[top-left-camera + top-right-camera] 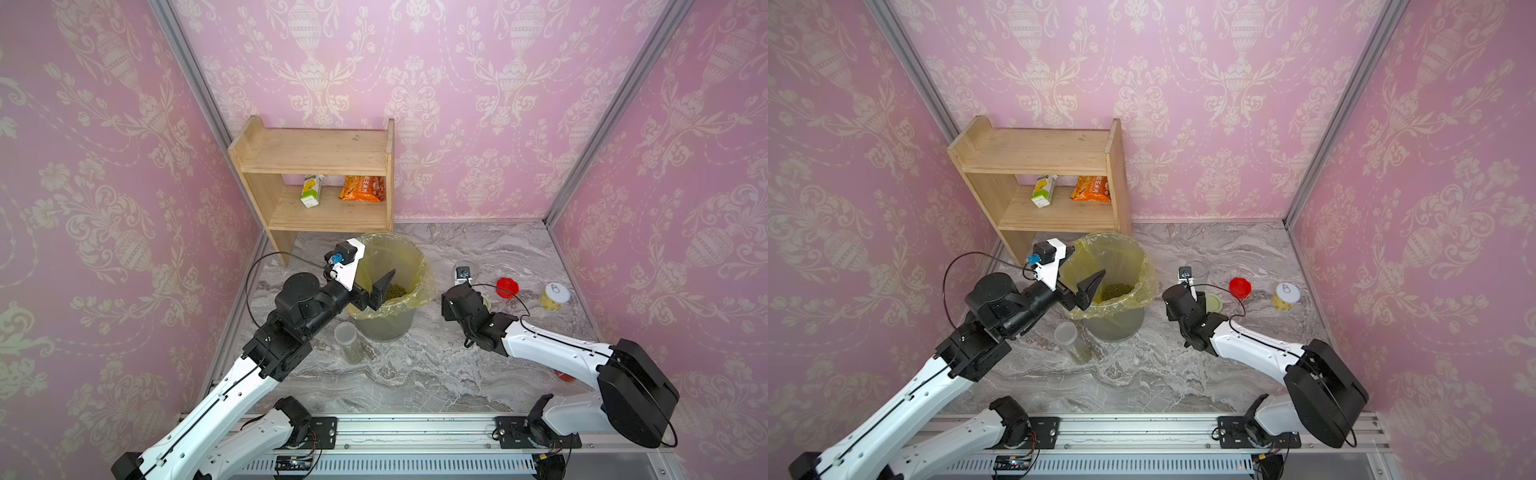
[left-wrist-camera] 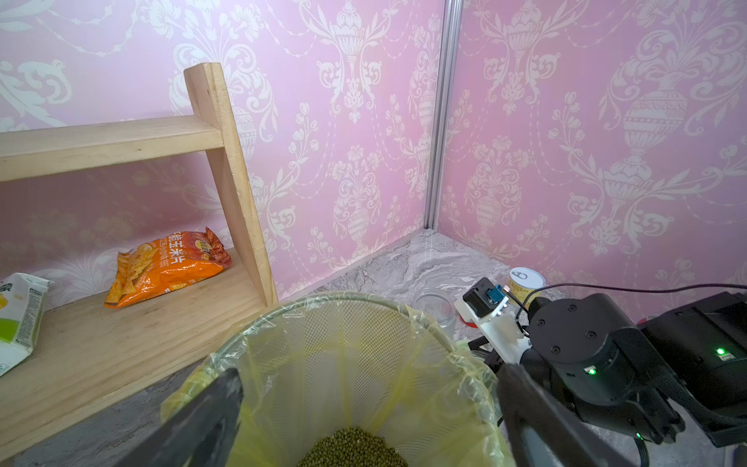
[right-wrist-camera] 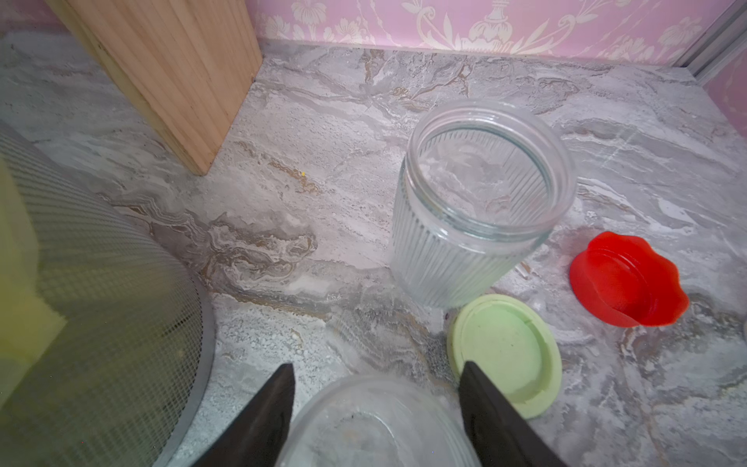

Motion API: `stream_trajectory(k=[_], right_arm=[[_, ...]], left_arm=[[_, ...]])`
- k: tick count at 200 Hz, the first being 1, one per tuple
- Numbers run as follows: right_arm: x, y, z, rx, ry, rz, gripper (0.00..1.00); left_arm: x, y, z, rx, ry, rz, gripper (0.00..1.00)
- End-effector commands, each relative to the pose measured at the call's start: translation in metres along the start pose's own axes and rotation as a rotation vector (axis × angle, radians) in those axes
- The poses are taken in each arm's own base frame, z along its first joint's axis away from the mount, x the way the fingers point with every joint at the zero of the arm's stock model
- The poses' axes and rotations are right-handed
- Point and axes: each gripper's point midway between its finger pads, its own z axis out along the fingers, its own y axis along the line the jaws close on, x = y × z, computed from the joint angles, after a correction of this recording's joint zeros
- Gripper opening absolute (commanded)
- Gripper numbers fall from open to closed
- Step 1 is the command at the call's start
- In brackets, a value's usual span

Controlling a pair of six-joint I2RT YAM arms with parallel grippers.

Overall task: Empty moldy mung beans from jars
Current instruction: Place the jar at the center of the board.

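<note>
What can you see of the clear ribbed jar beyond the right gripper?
The clear ribbed jar looks like glass or plastic, with vertical ribs and a smooth neck. It stands upright on the grey marble tabletop, lidless and empty. A pale green lid lies beside its base; nothing grips it.

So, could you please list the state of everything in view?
Bin: holds mung beans.
Ribbed jar: open, empty.
Slim jar: lidded, beans inside.
Near jar: lidless.
Green lid: off.
Red lid: off, inverted.
Can: sealed.
Left gripper: jaws open.
Right gripper: jaws astride near jar, grip unclear.
</note>
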Motion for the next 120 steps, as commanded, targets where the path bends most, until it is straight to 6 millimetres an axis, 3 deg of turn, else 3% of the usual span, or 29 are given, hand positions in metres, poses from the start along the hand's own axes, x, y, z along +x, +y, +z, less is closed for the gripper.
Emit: stream_trajectory(k=[1,53,84,120], right_arm=[[0.008,0.002,0.002,-0.007,0.014,0.018,0.73],[0.004,0.003,-0.001,-0.016,0.001,0.021,0.86],[-0.005,0.004,-0.008,-0.038,-0.018,0.030,0.87],[-0.024,0.004,-0.024,-0.068,-0.048,0.034,0.89]], left_arm=[[0.001,0.006,-0.004,-0.029,-0.005,-0.007,0.99],[0.002,0.008,-0.009,-0.039,-0.004,-0.006,0.99],[0.002,0.008,-0.012,-0.041,-0.002,-0.006,0.99],[0.014,0.014,-0.026,-0.079,0.105,-0.023,0.99]])
